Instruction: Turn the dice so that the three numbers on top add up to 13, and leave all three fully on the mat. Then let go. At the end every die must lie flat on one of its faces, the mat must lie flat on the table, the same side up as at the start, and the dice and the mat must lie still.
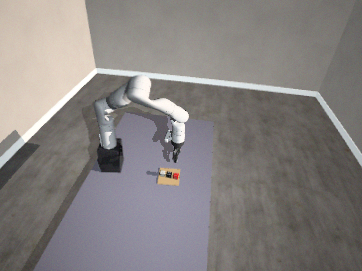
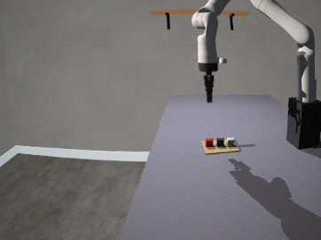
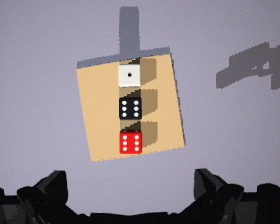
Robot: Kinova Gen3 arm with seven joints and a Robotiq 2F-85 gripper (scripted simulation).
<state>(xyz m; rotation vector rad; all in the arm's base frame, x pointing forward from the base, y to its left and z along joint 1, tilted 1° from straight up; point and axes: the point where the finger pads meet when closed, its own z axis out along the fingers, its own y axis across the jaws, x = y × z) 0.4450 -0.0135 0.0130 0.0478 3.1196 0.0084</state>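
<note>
A tan mat (image 1: 168, 182) (image 2: 219, 151) (image 3: 102, 125) lies flat on the table. Three dice stand on it in a row, each flat on a face and apart from the others. The white die (image 1: 162, 173) (image 2: 230, 142) (image 3: 129, 75) shows one pip on top. The black die (image 1: 169, 174) (image 2: 220, 142) (image 3: 130, 108) is in the middle and shows six. The red die (image 1: 176, 176) (image 2: 209, 142) (image 3: 130, 142) shows six and stands near the mat's edge, within it. My gripper (image 1: 175, 160) (image 2: 209, 101) (image 3: 130, 185) is open and empty, above and to the side of the mat, nearest the red die.
The mat lies on a long grey-purple table top (image 1: 135, 216) (image 2: 191, 196) (image 3: 35, 115). The arm's black base (image 1: 110, 158) (image 2: 303, 122) stands at its side. A wooden shelf (image 2: 177, 12) is on the wall behind. Arm shadows fall on the table.
</note>
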